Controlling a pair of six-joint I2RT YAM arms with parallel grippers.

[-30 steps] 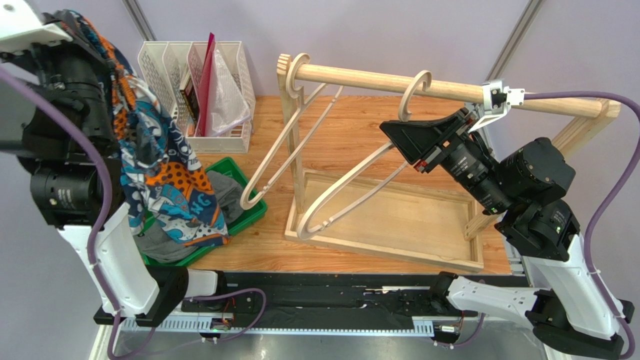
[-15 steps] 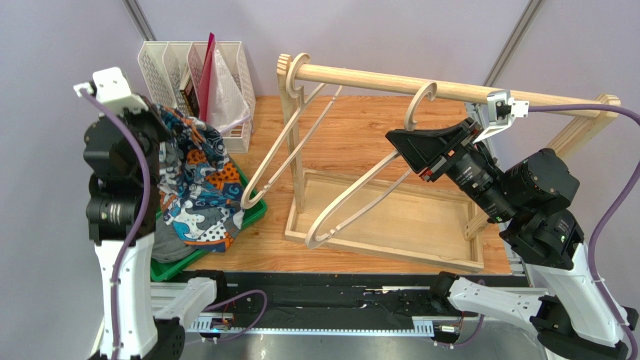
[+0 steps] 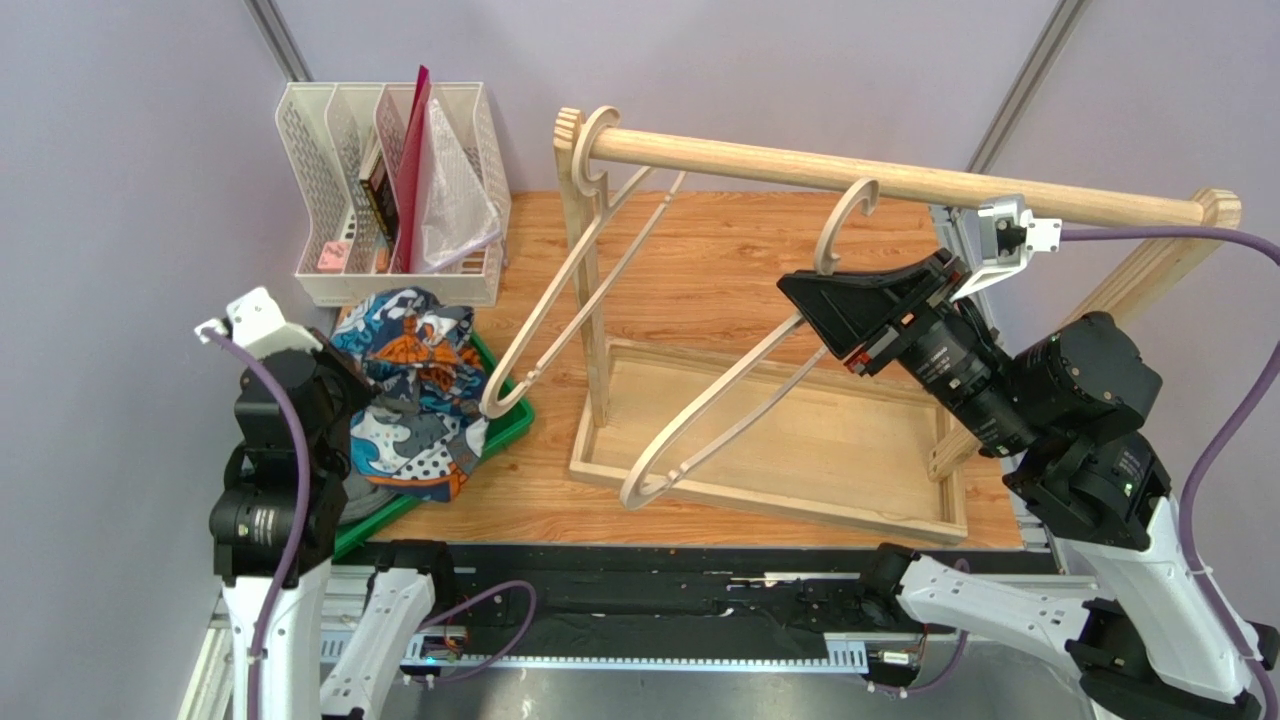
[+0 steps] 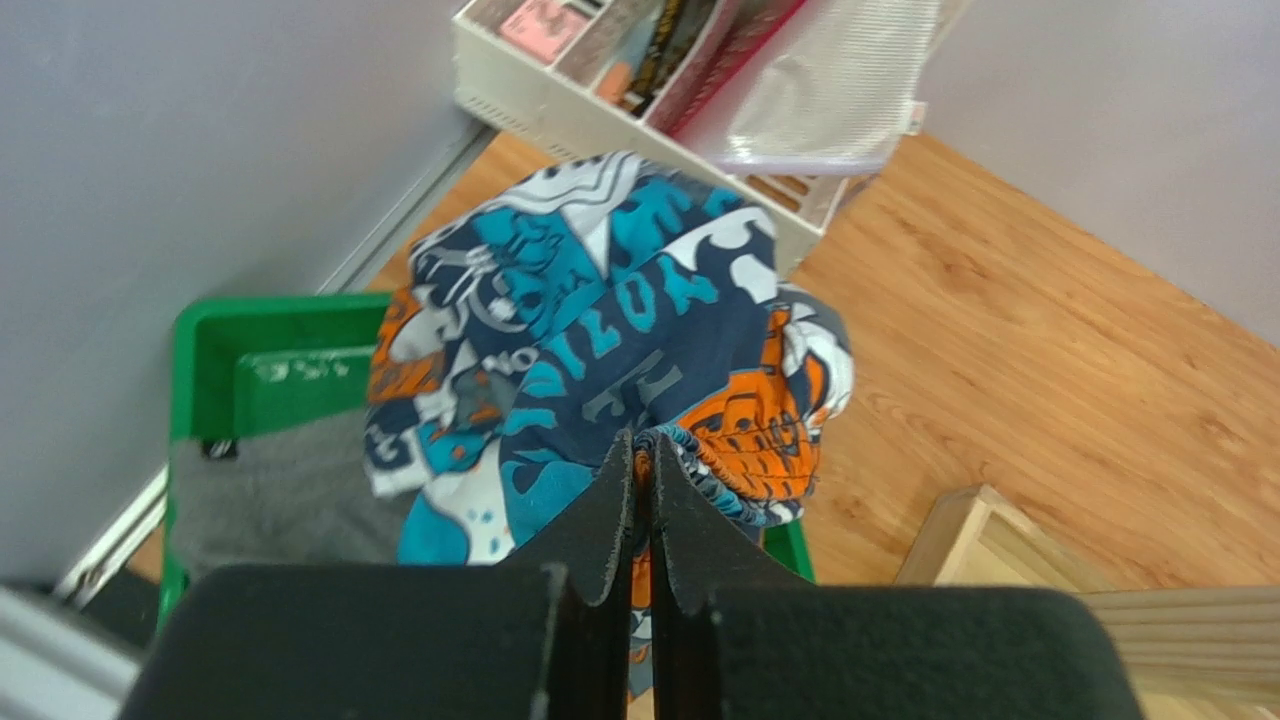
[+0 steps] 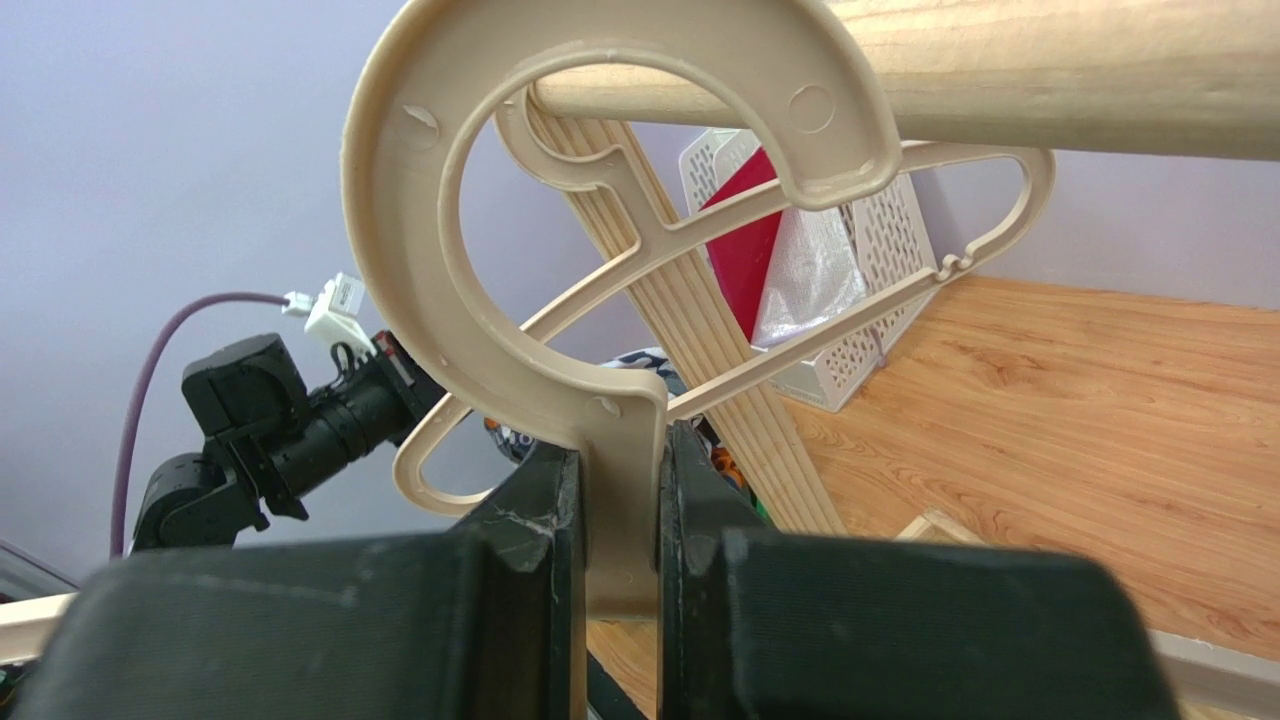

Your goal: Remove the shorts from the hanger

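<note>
While the wooden rack (image 3: pixel 781 503) stands steady on the surface (image 3: pixel 721 278), leave it alone and work at the green tray (image 4: pixel 226 323) just left of it; the patterned shorts (image 4: pixel 631 315) hang bunched over that tray, off the hanger, their lower folds apparently resting on the grey shorts (image 4: pixel 271 510) lying inside; judge this step as the drop, so lower a little more until the cloth slackens, then part the fingers and lift straight up so no hem trails out; some cloth lies over the tray's right rim, so bias the release toward the wall side; the bare hanger (image 3: pixel 721 405) is off the rail (image 5: pixel 1052 60) with its body swung out at a slant, and your right end effector (image 5: pixel 619 495) is clamped on its neck just under the hook; hold it quiet, since letting go abruptly may set it swinging; your left end effector (image 4: pixel 642 495) is pressed together, pinching a fold of the patterned shorts.
</note>
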